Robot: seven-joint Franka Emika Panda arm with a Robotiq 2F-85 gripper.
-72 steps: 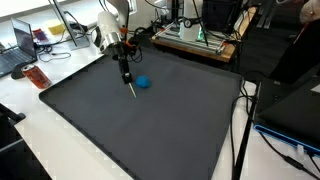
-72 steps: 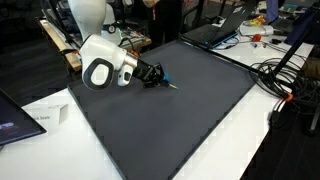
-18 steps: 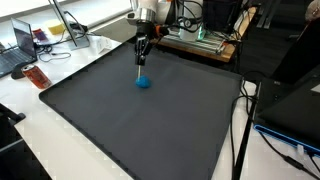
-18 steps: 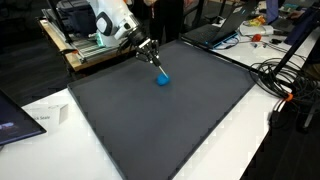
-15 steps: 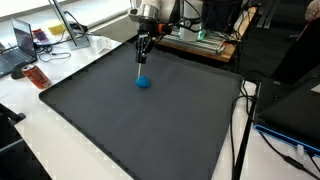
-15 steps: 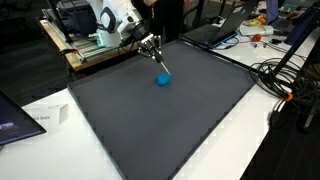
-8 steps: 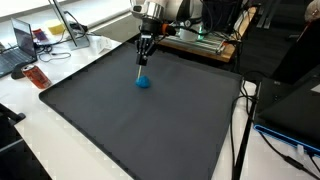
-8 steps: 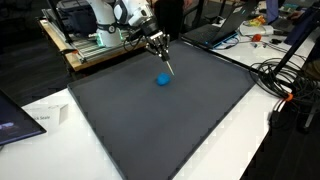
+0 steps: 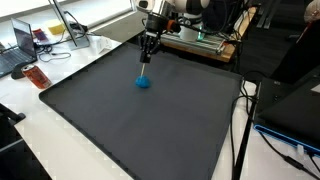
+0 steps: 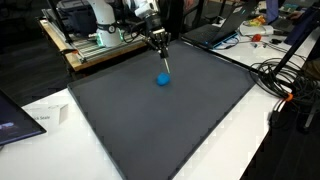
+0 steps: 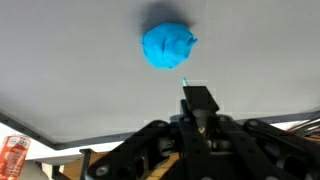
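Note:
A blue, lumpy blob lies on the dark grey mat near its far side; it also shows as the blob and, in the wrist view, as the blob. My gripper hangs just above and behind it, shut on a thin marker-like stick that points down. The stick's tip hovers close beside the blob, and I cannot tell whether they touch. In an exterior view the gripper holds the stick almost upright. My jaws are closed around its pale shaft.
A laptop and a red packet sit on the white table beside the mat. A wooden bench lies behind it. Cables and another laptop crowd one side. A paper sheet lies near the mat's corner.
The gripper has shifted a little along the mat's far side and the stick has come nearer to upright. The blue blob has stayed in place.

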